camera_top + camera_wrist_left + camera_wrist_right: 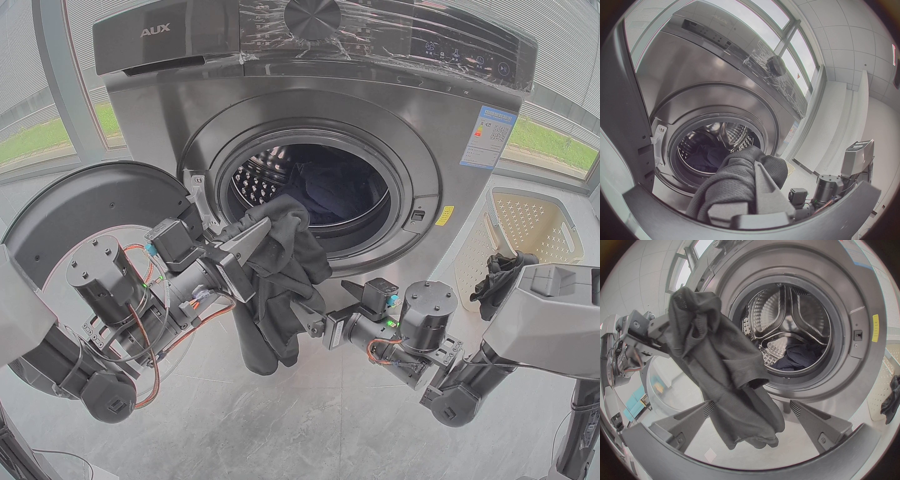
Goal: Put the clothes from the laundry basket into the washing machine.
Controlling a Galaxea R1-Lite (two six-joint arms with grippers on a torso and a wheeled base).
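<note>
Dark grey fabric garment [281, 275] hanging just outside open drum [262, 172] of grey steel washing machine [156, 119], pinched by left end effector [250, 240]. Right end effector [750, 404] spread, near hem. Best pushed well past rim before release; tail may snag.

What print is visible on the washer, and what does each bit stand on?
Brand logo, pale letters, not quoted here: on the drawer panel, top left of the washing machine.
Print and square code too small to read: blue-and-white label, upper right of the front.
Too small to read: yellow sticker beside the door latch.
Icons only, no legible words: control panel under plastic film.
</note>
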